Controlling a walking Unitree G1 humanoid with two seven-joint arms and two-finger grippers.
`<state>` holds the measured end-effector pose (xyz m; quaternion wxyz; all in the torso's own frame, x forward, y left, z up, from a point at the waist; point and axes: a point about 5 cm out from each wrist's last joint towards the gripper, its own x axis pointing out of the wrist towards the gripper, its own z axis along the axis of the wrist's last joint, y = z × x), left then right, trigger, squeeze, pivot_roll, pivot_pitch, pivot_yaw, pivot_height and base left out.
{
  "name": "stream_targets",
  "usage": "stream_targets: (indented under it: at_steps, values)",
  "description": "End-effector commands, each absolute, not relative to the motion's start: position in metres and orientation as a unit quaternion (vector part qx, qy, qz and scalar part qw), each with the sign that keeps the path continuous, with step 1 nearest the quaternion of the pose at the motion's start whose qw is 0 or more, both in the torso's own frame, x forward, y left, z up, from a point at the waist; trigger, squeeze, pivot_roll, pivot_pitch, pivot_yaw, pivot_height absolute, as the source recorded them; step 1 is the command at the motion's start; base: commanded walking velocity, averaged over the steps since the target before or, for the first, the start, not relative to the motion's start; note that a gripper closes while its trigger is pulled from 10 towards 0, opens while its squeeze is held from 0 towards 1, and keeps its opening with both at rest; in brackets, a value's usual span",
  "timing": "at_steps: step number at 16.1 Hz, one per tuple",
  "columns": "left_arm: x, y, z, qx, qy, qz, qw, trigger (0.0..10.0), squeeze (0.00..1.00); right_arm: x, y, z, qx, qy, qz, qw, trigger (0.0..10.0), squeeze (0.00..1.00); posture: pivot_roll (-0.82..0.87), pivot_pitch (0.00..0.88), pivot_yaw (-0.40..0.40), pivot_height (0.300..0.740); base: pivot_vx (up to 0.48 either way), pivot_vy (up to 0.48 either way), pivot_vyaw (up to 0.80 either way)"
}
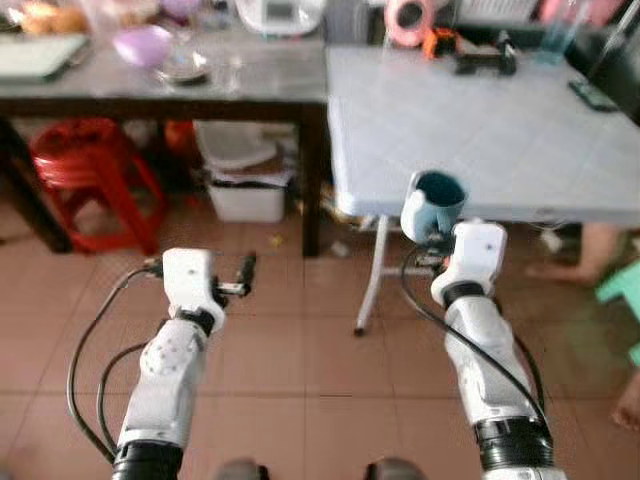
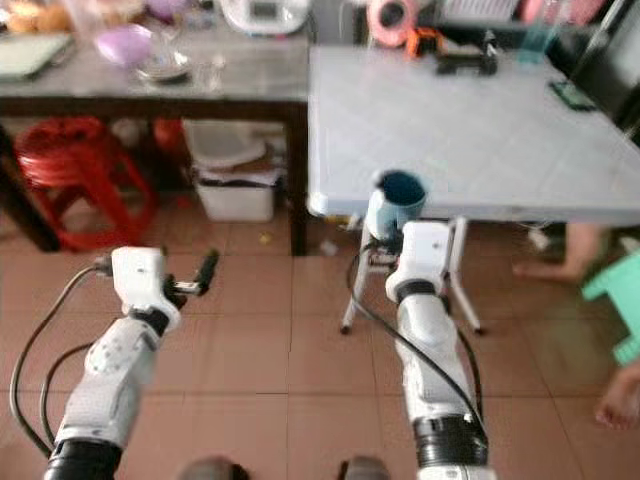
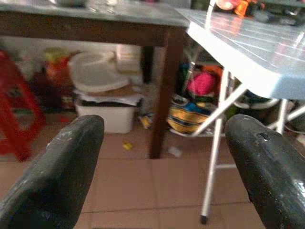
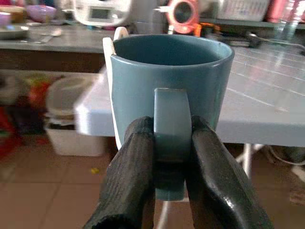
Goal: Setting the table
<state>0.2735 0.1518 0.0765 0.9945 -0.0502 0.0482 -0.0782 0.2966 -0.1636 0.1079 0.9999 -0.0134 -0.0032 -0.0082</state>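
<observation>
A blue-grey mug [image 1: 433,204] hangs upright in front of the near edge of the light folding table [image 1: 480,130]. My right gripper [image 4: 169,157] is shut on the mug's handle [image 4: 172,121], its fingers [image 4: 136,162] pinching it from both sides. The mug [image 4: 171,81] looks empty, and a pale stick-like thing stands at its side. My left gripper [image 1: 245,275] is held out high over the tiled floor, left of the table. In the left wrist view its fingers [image 3: 62,162] stand wide apart with nothing between them.
A dark wooden table [image 1: 160,85] with bowls and dishes stands at the left, touching the folding table. Beneath it are a red stool [image 1: 90,165] and a white bin [image 1: 245,180]. The folding table's far edge holds a tape roll [image 1: 408,20] and a black object [image 1: 487,55]. A person's bare feet [image 1: 570,262] are at the right.
</observation>
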Motion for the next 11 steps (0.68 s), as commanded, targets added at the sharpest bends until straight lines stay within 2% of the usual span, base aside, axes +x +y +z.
stream_targets:
  at_steps: [1,3,5,11]
  values:
    - [0.2755,0.1424,0.0810,-0.048,0.040,-0.094,0.994,10.0,0.00,0.2961,-0.1745,0.1126,-0.020,-0.012,-0.025,0.999,10.0,0.00,-0.04,0.000,0.005,0.740,0.000,0.480,0.00]
    - [0.2753,0.1433,0.0816,-0.045,0.037,-0.092,0.994,10.0,0.00,0.2960,-0.1750,0.1128,-0.021,-0.012,-0.025,0.999,10.0,0.00,-0.04,0.000,0.005,0.740,0.131,0.315,0.00]
    - [0.2752,0.1445,0.0819,-0.042,0.036,-0.093,0.994,10.0,0.00,0.2961,-0.1753,0.1126,-0.022,-0.012,-0.027,0.999,10.0,0.00,-0.04,0.000,0.006,0.740,0.272,0.000,0.00]
    - [0.2698,0.1381,0.0864,-0.042,0.016,-0.123,0.991,10.0,0.00,0.2960,-0.1754,0.1127,-0.022,-0.012,-0.026,0.999,10.0,0.00,-0.04,0.000,0.004,0.740,0.452,0.000,0.00]
